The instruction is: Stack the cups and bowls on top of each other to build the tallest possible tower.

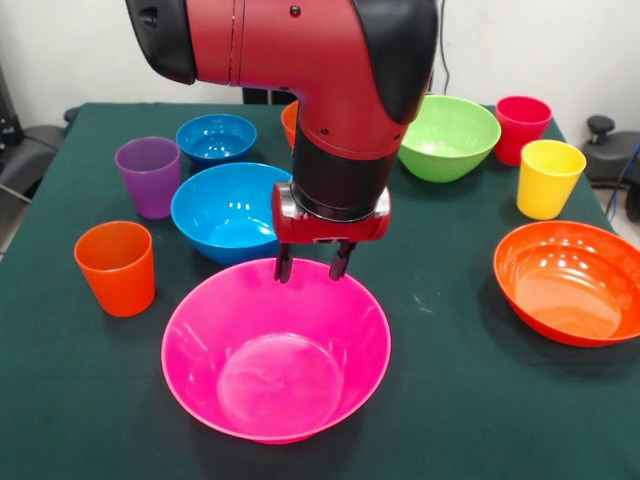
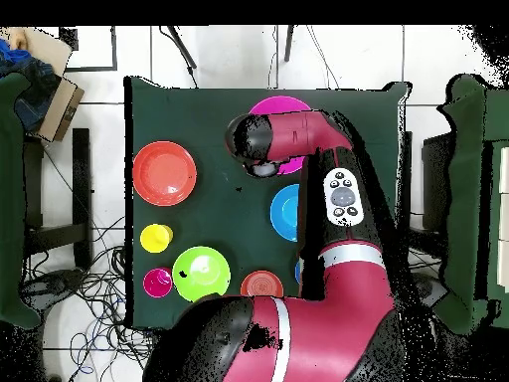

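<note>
My gripper (image 1: 312, 266) is open and empty, fingertips pointing down just above the far rim of the large pink bowl (image 1: 275, 365), which sits upright at the table's near middle. Behind it stands a large blue bowl (image 1: 222, 212), with a small blue bowl (image 1: 215, 137) further back. A purple cup (image 1: 148, 176) and an orange cup (image 1: 116, 267) stand at the left. A green bowl (image 1: 450, 136), a red cup (image 1: 522, 128), a yellow cup (image 1: 548, 178) and an orange bowl (image 1: 570, 282) are at the right. Nothing is stacked. In the overhead view the arm (image 2: 298, 139) hides the gripper.
The green table (image 1: 450, 400) carries everything. An orange rim (image 1: 289, 121) shows behind the arm; it looks like the orange bowl (image 2: 261, 284) near the robot's base. The overhead view also shows the pink bowl (image 2: 281, 103) and other tables beside the table.
</note>
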